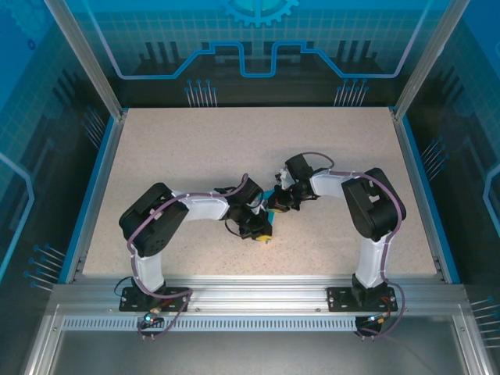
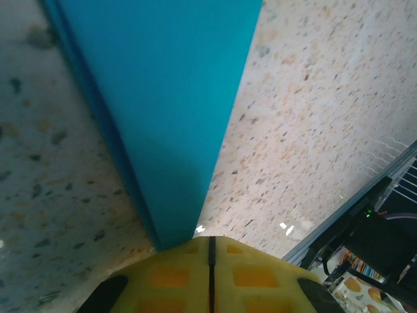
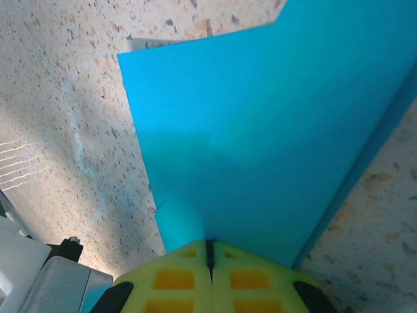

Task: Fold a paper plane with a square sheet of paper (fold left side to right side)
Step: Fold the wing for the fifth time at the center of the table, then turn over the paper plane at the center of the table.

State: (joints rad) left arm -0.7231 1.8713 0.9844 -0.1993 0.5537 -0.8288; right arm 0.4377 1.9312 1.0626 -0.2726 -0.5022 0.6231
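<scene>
Presently the left gripper (image 2: 210,248) and right gripper (image 3: 209,251), each pressed shut and resting on the folded teal paper (image 3: 273,130) fanning out ahead of its fingertips, press it against the table.

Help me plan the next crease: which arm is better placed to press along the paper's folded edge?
Probably left: the shut left gripper sits at the narrow end of the paper, whose layered edge runs straight away. The shut right gripper rests on the broad flap.
</scene>
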